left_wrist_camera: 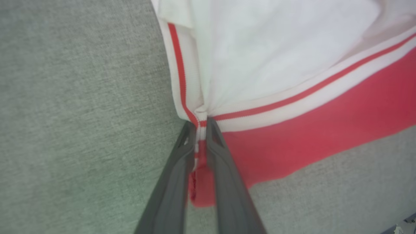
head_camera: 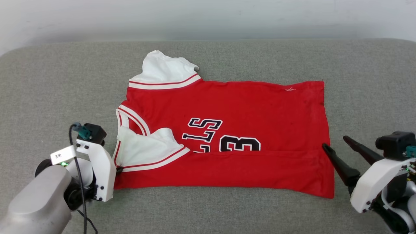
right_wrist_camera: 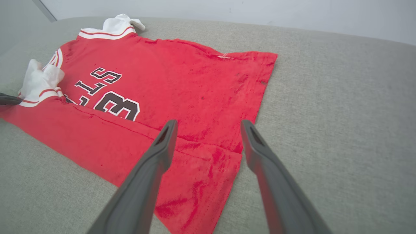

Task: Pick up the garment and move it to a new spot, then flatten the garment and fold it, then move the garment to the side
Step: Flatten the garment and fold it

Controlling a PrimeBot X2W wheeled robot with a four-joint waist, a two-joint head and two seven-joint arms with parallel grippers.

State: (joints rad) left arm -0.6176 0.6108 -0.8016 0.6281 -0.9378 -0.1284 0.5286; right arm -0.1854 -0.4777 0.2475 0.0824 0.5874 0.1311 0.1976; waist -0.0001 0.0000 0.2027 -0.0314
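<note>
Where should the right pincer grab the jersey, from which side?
Probably take the jersey by its hem where the near fold ends, from the right: that edge faces the open right pincer, opposite the left pincer clamping the sleeve trim.

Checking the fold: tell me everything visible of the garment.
The garment is a red jersey T-shirt with white sleeves, striped trim and black lettering. It lies flat on the grey cushion, neck toward the robot's left, near edge folded over the print. The left gripper is shut on its near armhole trim; the right gripper hangs open at the hem.
</note>
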